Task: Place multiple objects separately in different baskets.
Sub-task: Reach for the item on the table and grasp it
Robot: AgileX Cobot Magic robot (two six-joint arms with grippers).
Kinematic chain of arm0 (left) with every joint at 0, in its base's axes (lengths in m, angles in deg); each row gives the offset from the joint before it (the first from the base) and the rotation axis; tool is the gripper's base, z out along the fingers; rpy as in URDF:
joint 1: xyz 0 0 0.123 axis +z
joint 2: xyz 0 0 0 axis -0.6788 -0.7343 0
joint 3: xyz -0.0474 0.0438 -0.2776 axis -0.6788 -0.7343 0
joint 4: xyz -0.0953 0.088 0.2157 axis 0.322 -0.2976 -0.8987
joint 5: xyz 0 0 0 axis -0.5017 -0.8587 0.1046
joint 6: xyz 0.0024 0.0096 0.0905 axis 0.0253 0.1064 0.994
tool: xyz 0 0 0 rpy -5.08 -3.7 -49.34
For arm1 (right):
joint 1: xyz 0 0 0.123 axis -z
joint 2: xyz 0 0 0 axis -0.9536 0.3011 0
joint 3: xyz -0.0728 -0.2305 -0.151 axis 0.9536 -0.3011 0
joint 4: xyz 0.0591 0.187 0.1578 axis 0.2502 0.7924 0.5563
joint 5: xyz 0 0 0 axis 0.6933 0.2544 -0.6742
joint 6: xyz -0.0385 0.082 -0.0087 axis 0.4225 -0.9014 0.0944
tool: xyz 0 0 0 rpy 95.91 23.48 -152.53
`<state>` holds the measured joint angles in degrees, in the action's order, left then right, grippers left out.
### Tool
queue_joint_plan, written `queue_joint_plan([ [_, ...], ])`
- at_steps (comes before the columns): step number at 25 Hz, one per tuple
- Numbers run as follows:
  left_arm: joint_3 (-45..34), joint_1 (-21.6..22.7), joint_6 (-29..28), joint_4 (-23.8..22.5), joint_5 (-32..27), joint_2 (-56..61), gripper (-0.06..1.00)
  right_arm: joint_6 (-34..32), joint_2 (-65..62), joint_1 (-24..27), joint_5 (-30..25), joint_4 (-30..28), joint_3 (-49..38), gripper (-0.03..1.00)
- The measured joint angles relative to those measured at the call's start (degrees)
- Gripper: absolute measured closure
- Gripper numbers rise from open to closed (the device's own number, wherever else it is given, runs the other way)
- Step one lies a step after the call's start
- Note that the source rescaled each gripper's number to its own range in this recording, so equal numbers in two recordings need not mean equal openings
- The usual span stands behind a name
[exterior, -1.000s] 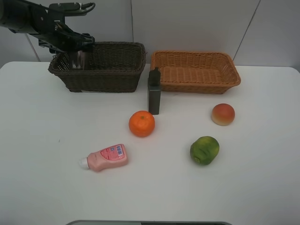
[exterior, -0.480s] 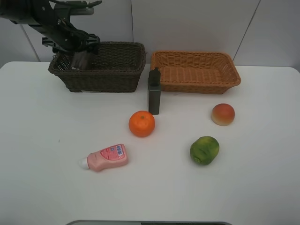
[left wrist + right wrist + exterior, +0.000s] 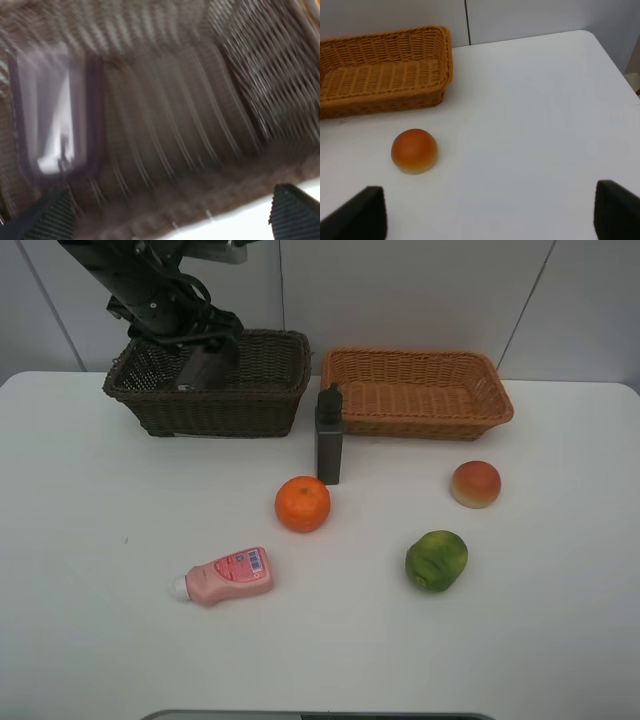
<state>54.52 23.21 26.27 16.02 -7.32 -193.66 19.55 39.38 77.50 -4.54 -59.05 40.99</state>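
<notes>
The mauve cup (image 3: 206, 367) lies inside the dark brown basket (image 3: 225, 412); in the blurred left wrist view the cup (image 3: 50, 110) rests against the basket's weave (image 3: 260, 75). My left gripper (image 3: 200, 335) hovers above it, open (image 3: 172, 215), holding nothing. On the table are the dark grey bottle (image 3: 328, 435), upright, the orange (image 3: 302, 503), the pink squeeze bottle (image 3: 225, 577) on its side, the green fruit (image 3: 436, 560) and the peach-like fruit (image 3: 476, 483). My right gripper (image 3: 490, 215) is open, high above the table and well away from the peach-like fruit (image 3: 414, 150).
The orange-tan basket (image 3: 420, 426) stands right of the dark one, its inside bare; the right wrist view shows its wall (image 3: 380, 100). The grey bottle stands just in front of the gap between the baskets. White table ends at the right edge (image 3: 615, 60).
My left arm has swung right and risen over the dark basket. The cup now shows farther right inside it. Everything on the table stayed put.
</notes>
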Motion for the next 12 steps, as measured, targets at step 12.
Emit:
queue_joint_plan([
  [12, -12.92, -7.08, 19.96, -0.04, -8.43, 5.16, -0.06, 0.00, 0.00, 0.00, 0.00, 0.00, 0.00, 0.11],
])
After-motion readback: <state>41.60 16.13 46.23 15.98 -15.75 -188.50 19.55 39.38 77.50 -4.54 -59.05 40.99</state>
